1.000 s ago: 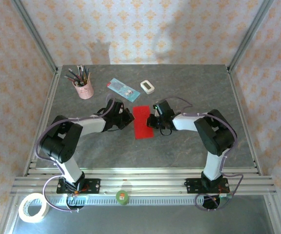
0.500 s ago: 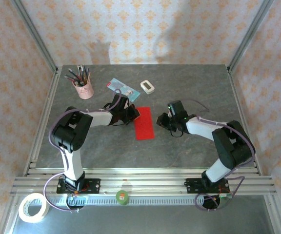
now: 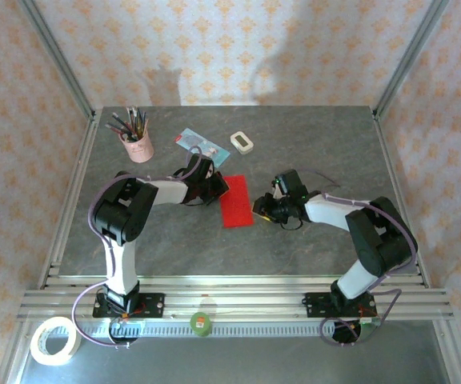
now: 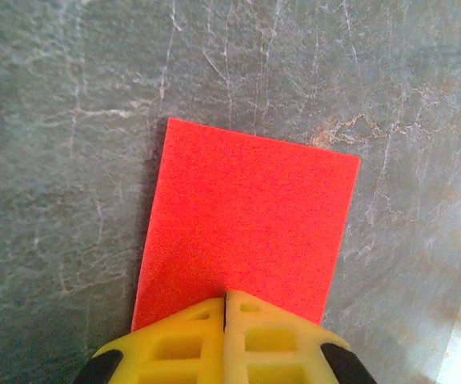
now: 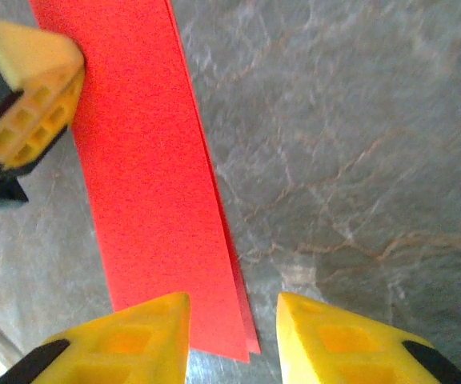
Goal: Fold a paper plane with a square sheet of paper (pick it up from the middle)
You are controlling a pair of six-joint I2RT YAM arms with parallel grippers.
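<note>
1. Two layers of red show along one edge of the square sheet of paper (image 3: 235, 202), which lies flat as a doubled-over strip in the middle of the table (image 3: 318, 240), its long side running near to far.
2. Left gripper (image 4: 225, 300): jaws together, tips resting on the strip's left edge toward its far end, pinning rather than pinching it.
3. Right gripper (image 5: 233, 314): jaws apart, poised at the strip's near right corner, gripping nothing.
4. Handling, as I judge it: very light, thin and limp, likely to slide on the smooth table, and it creases for good wherever squeezed.
5. Best hold is probably the layered right edge, where a fingertip could slip under the top leaf while the other gripper weighs the strip down.
</note>
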